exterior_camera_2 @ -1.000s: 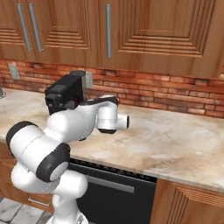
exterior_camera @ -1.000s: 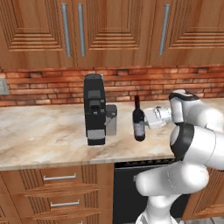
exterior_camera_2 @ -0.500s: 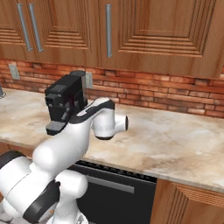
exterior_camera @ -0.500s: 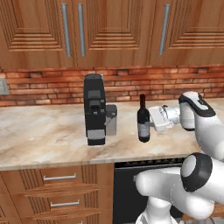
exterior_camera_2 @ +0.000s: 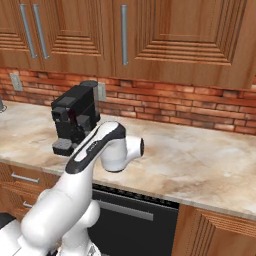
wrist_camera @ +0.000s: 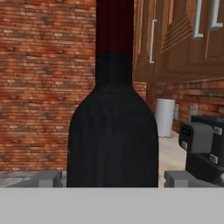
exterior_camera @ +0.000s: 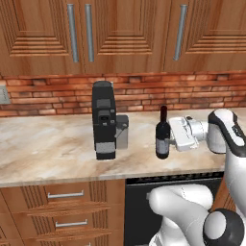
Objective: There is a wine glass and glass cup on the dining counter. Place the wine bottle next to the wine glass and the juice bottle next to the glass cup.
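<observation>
Nearest you: the pincer [wrist_camera: 112, 178], jaws apart, one grey fingertip [wrist_camera: 49, 178] on each side of the wine bottle [exterior_camera: 163, 134], both pads gripping the glass. The bottle stands upright on the marble counter [exterior_camera: 53, 149], near its front edge, dark body and red top filling the hand view. Left of it, apart, you have a black coffee machine [exterior_camera: 104, 120] with a grey side unit. Behind: red brick wall [exterior_camera: 48, 93], then wooden cabinets [exterior_camera: 125, 33] above.
</observation>
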